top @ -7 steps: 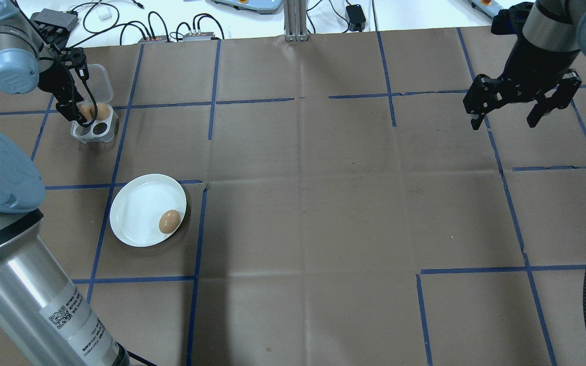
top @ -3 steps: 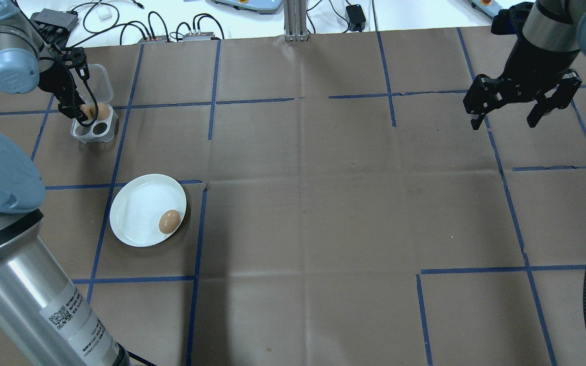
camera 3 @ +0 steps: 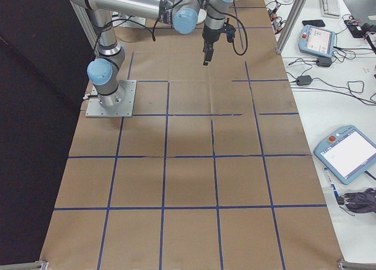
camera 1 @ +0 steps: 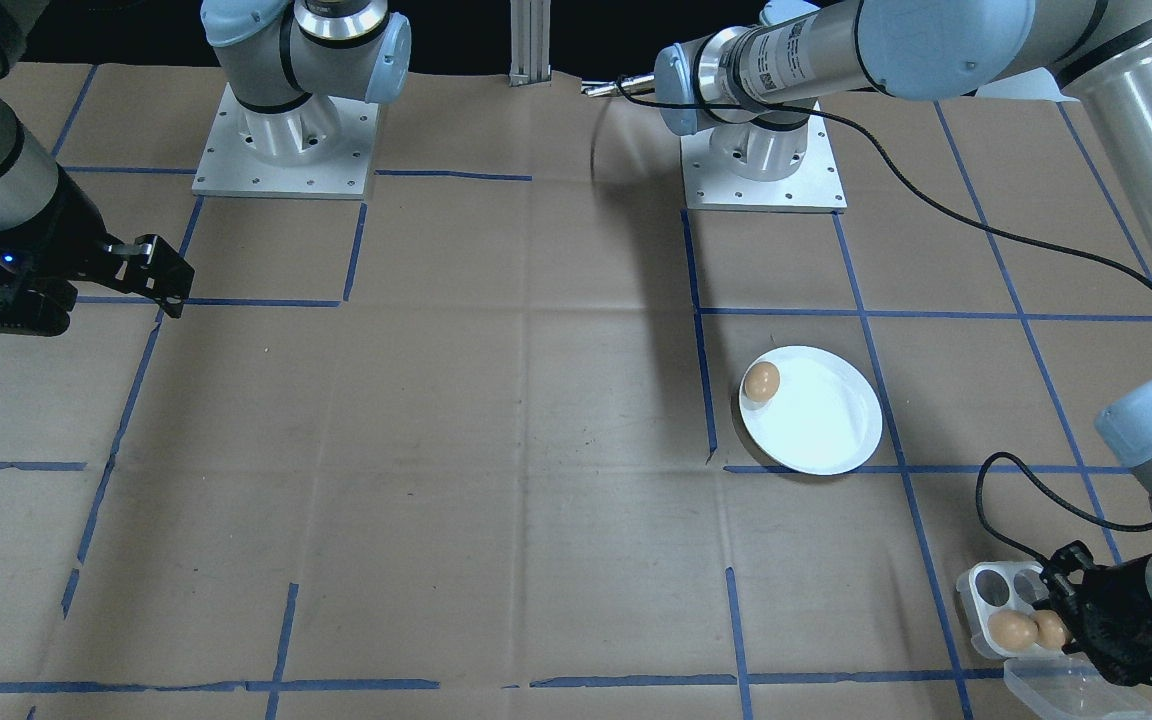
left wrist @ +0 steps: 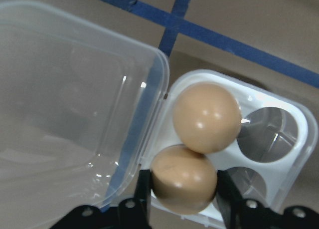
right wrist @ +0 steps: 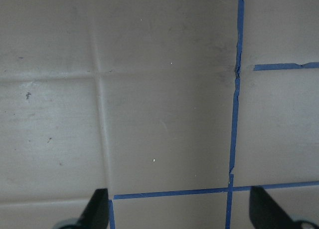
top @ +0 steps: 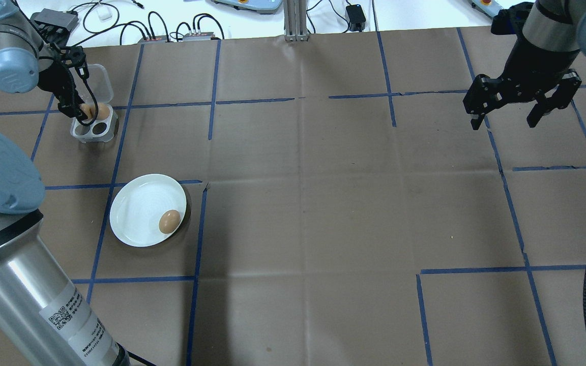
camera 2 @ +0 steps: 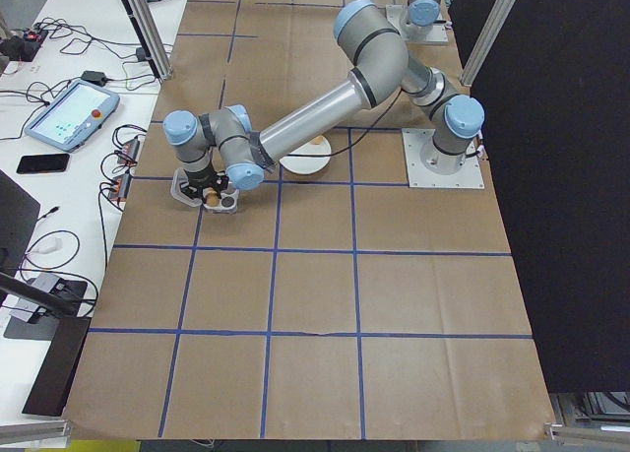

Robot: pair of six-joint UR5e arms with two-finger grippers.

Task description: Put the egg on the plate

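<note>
1. The plate (top: 143, 203) sits on the table's left half, nearer the robot than the egg tray. It is rigid and shallow with a low rim, and one egg on the plate (top: 169, 221) lies against its right edge. Anything round set down there will likely roll until the rim stops it, so a soft release well inside the rim is wise.

2. The egg tray (left wrist: 279, 179) is thin white plastic at the far left of the table, with its lid (left wrist: 65, 109) flopped open beside it. It looks light enough to lift or skid if an egg sticks in its cup.

3. The right gripper (top: 509, 122) hangs with its fingers spread and nothing between them over the far right of the table, well apart from everything.

4. The left gripper (left wrist: 183, 199) has one finger on each side of the near egg (left wrist: 183, 178), flush against the shell; I judge it clenched on that egg, which sits low in its cup.

5. That egg is smooth, slippery, light and brittle. Hold it across its widest part with modest force, then draw it straight up.

6. The second egg (left wrist: 207, 116) touches it, so a sideways pull could knock it.
</note>
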